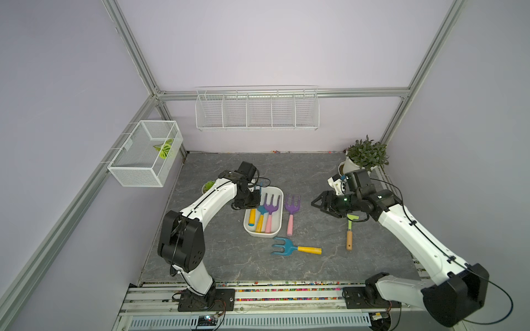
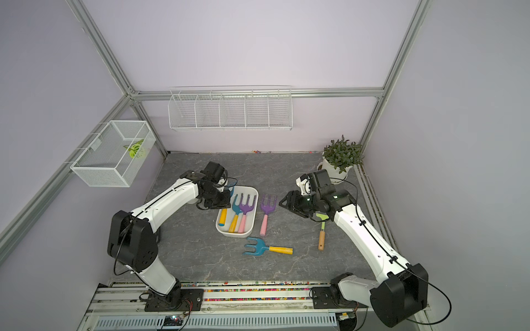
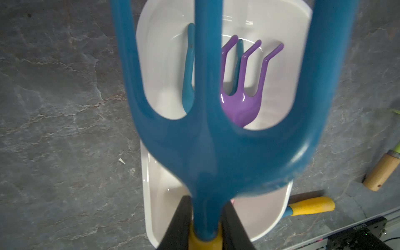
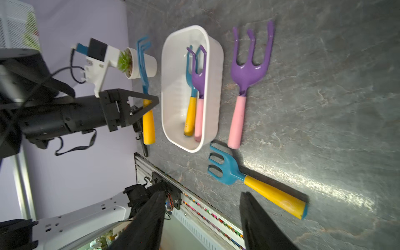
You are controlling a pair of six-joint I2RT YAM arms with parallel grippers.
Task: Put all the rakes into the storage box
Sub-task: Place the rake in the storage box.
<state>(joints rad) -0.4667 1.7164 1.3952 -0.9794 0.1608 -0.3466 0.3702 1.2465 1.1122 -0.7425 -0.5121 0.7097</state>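
Left end effector (image 3: 205, 220) clamps blue rake (image 3: 216, 155) above storage box (image 3: 160, 205).

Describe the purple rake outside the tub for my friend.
Find the white tub mid-table. Beside it, toward the bushy potted plant, lies the purple rake with a pink handle. Its twin sits inside the tub; the loose blue rake has a yellow handle.

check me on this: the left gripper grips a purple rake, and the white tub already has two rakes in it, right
One slip: the rake in the left gripper is blue with a yellow handle, not purple; the left wrist view shows it. The white tub does hold two rakes already, a blue one and a purple one.
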